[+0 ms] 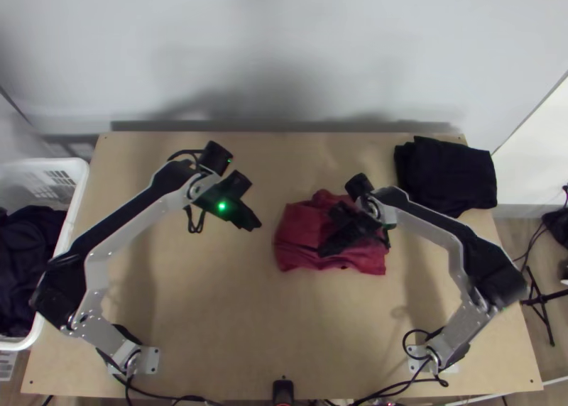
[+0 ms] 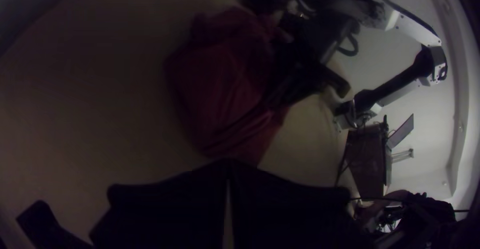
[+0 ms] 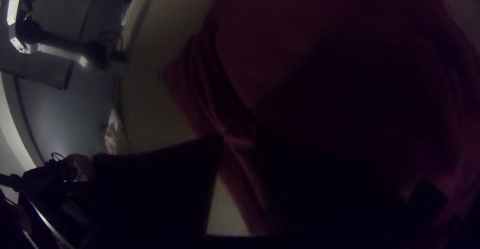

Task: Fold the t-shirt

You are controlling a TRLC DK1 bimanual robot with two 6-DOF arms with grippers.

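Under right tool (image 1: 325,250): red t-shirt (image 1: 297,230), rumpled bundle, no fold pinched; left tool (image 1: 255,226) near, apart, pressed together

From where I drive, the shirt (image 1: 298,225) lies on the table (image 1: 213,321), right of the middle. My right gripper (image 1: 326,249) is over it, my left gripper (image 1: 253,224) to its left. A cloth (image 1: 447,175) lies at the far right corner; left of the table is a basket (image 1: 77,186), with clothes (image 1: 28,236) in it.
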